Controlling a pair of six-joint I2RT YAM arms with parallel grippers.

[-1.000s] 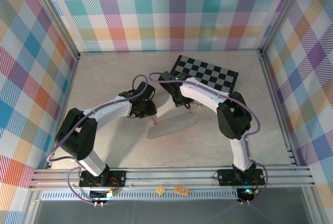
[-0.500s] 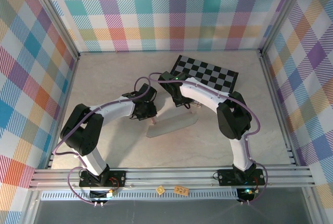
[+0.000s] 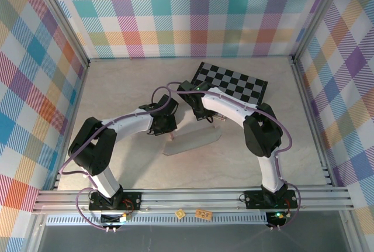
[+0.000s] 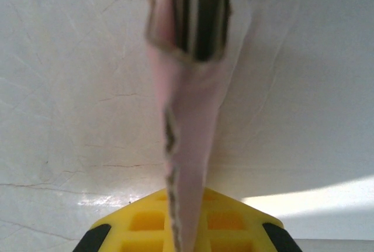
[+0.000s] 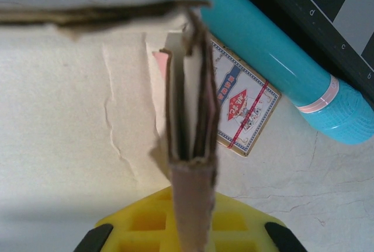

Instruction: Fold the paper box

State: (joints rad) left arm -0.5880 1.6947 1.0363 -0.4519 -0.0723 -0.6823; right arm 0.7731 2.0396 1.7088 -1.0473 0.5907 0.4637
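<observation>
The paper box is a pale pink cardboard sheet held off the table between both arms near the middle. My left gripper is shut on its left end. In the left wrist view the box runs edge-on out of the yellow gripper body, with folded layers at the far end. My right gripper is shut on the sheet's upper right part. In the right wrist view the box shows as several stacked cardboard layers edge-on, with one flap spreading left across the top.
A black-and-grey checkered board lies at the back right. Under the right gripper lie a small printed card pack and a cyan tube. Plaid walls enclose three sides, and an aluminium rail runs along the front.
My left gripper has closed onto the box's left end and drawn slightly toward it. The sheet shifted a little. The right arm has stayed put.
</observation>
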